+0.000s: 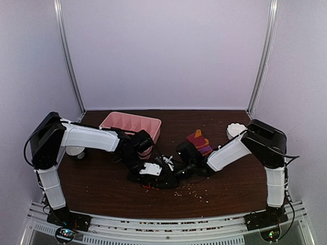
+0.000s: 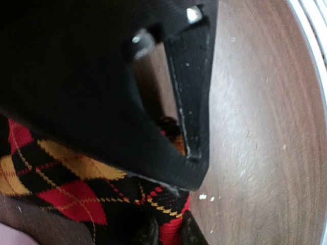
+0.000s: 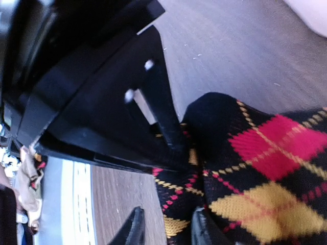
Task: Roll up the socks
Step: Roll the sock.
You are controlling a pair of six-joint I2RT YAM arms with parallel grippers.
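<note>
Pinching argyle sock (left pincer)

The dark brown wooden tabletop carries a pink tray at its back left and a small white scalloped bowl at its back right. Between them, nearer the middle, lies a striped sock in purple, orange and red, and in front of it a black argyle sock with red and yellow diamonds rests on the wood. Pale crumbs are scattered near the front edge.
</note>
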